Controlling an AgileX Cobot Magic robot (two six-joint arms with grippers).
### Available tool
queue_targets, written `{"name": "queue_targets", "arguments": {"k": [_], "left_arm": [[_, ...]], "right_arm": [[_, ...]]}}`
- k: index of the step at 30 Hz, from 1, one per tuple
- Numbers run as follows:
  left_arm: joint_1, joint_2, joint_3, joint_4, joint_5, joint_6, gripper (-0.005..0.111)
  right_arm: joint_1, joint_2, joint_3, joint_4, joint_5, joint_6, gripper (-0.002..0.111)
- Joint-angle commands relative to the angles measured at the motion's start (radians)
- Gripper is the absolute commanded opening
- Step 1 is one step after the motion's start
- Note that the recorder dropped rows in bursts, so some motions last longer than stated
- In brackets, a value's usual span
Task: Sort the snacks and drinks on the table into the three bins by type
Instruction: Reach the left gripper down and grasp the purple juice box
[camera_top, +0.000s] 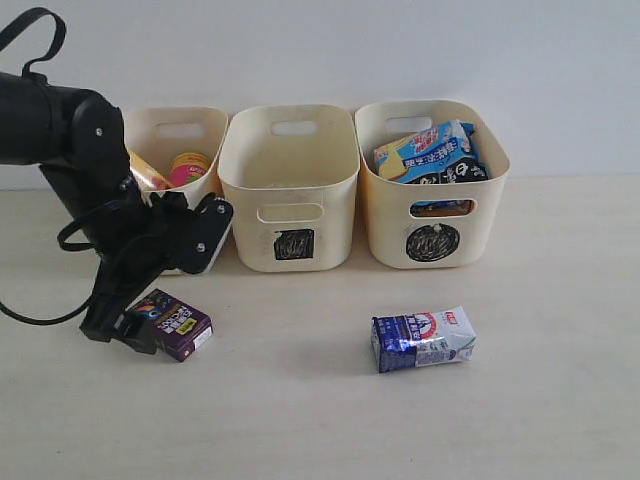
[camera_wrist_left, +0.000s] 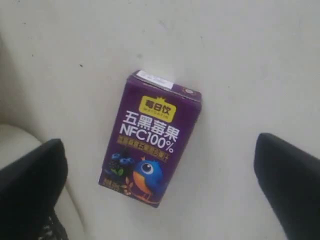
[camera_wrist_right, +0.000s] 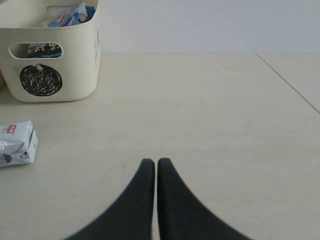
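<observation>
Purple juice carton (camera_wrist_left: 152, 145) lies flat on the pale table (camera_wrist_left: 240, 60), between the spread jaws of the left gripper (camera_wrist_left: 160, 146); neither finger touches it. For a sound pick, centre the fingers across the carton's narrow width, lower fully, then close. Right gripper (camera_wrist_right: 156, 167) hangs over bare table, jaws pressed together, well apart from the blue-and-white carton (camera_wrist_right: 17, 145).
</observation>
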Motion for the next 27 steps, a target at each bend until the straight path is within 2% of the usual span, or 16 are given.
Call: {"name": "queue_targets", "arguments": {"k": [1, 9, 20, 22, 24, 26, 27], "left_arm": [[-0.005, 0.026, -0.007, -0.007, -0.022, -0.013, 0.097], [-0.005, 0.071, -0.007, 0.015, -0.018, -0.013, 0.097], [-0.005, 0.164, -0.014, 0.071, -0.086, -0.013, 0.096], [-0.005, 0.172, -0.014, 0.104, -0.082, -0.013, 0.089], [-0.005, 0.176, -0.014, 0.121, -0.074, -0.013, 0.076], [-0.005, 0.176, -0.014, 0.146, -0.055, -0.013, 0.05], [-0.005, 0.176, -0.014, 0.16, -0.042, -0.013, 0.029]], "right_arm": [[-0.002, -0.005, 0.0, -0.007, -0.009, -0.002, 0.0], [-0.002, -0.005, 0.0, -0.007, -0.009, -0.002, 0.0], [-0.002, -0.005, 0.0, -0.007, -0.009, -0.002, 0.0], [-0.002, -0.005, 0.0, -0.007, -0.009, -0.002, 0.0], [-0.002, -0.005, 0.0, -0.007, -0.009, -0.002, 0.0], [-0.002, -0.005, 0.0, -0.007, -0.009, -0.002, 0.0], [-0.002, -0.005, 0.0, -0.007, -0.009, -0.002, 0.0]]}}
